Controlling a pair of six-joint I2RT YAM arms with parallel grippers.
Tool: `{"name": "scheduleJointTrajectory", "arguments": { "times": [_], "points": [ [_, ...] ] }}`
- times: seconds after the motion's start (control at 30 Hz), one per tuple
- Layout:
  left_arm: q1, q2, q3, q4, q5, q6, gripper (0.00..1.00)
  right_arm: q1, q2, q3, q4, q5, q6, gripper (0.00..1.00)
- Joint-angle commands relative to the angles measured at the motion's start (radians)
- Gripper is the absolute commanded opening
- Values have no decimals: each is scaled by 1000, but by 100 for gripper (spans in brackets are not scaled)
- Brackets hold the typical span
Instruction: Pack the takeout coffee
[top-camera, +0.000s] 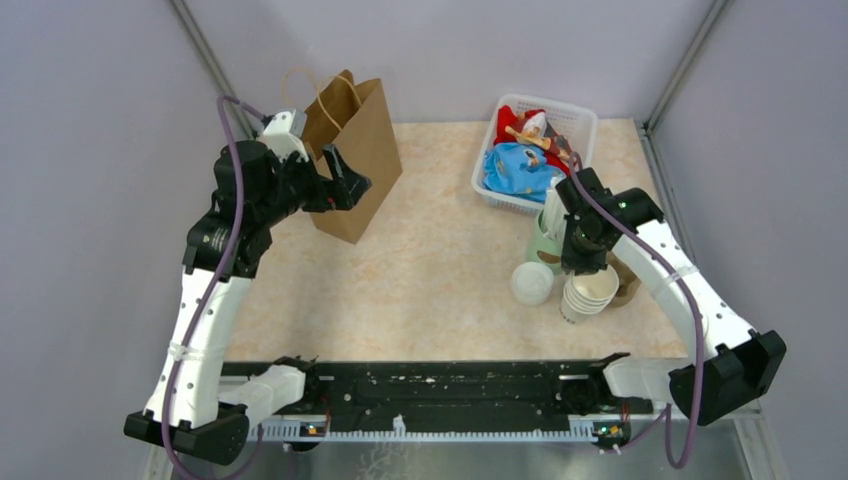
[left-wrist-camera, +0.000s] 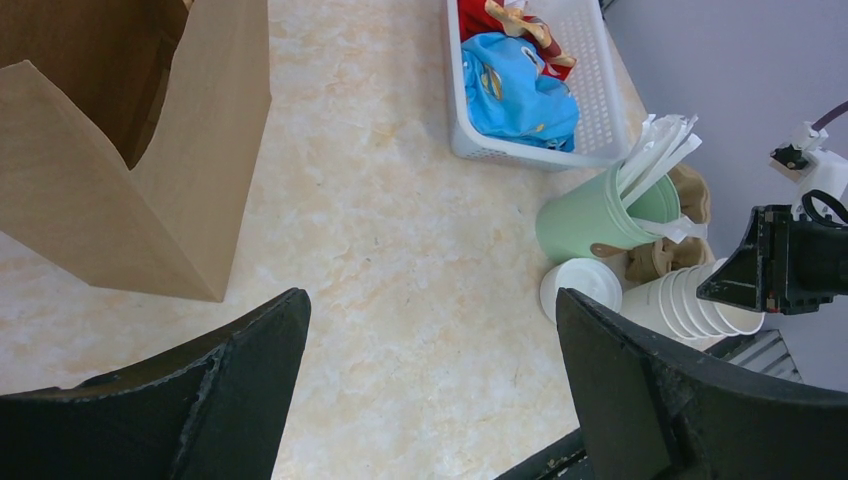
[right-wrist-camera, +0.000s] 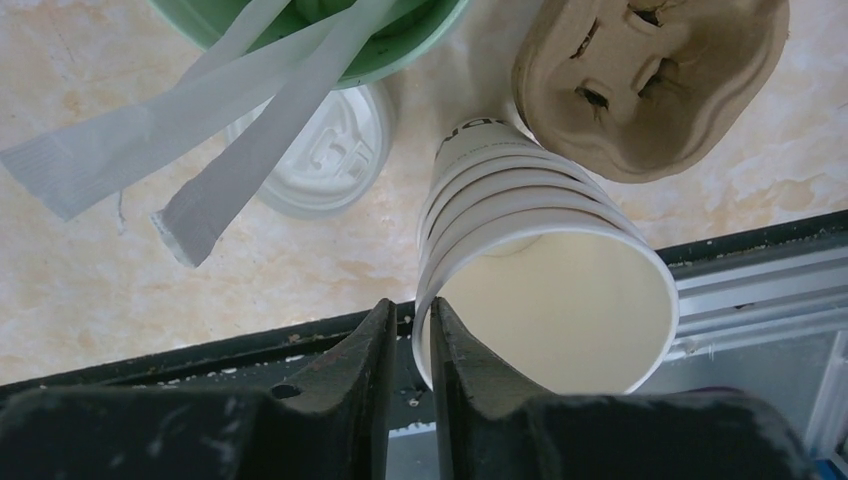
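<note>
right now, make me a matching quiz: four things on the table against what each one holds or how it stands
1 paper bag
2 basket
3 green cup
4 stack of cups

a rim between the fingers of the right tool
b holds red and blue packets
c stands open by the left tool
d holds white paper-wrapped sticks

Pairs: 1-c, 2-b, 3-d, 4-a

One paper bag (top-camera: 355, 160), one white basket (top-camera: 581, 121), one green cup (left-wrist-camera: 590, 225), one stack of nested cups (top-camera: 590, 293), one lid (top-camera: 531, 283), one pulp carrier (right-wrist-camera: 650, 85).
</note>
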Motion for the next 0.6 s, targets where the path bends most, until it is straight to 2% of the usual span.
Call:
{"name": "scheduleJointTrajectory", "arguments": {
  "times": [0.0,0.2,0.43,0.57],
  "points": [
    [-9,6,17,1,6,21,98,21,6,-7,5,50,33,17],
    [-12,2,15,-2,-2,24,98,34,4,29,-32,96,40,0],
    [-13,5,12,4,1,20,98,78,8,129,-130,163,72,0],
    [-13,7,12,7,5,18,98,95,11,126,-146,197,76,0]
  ]
}}
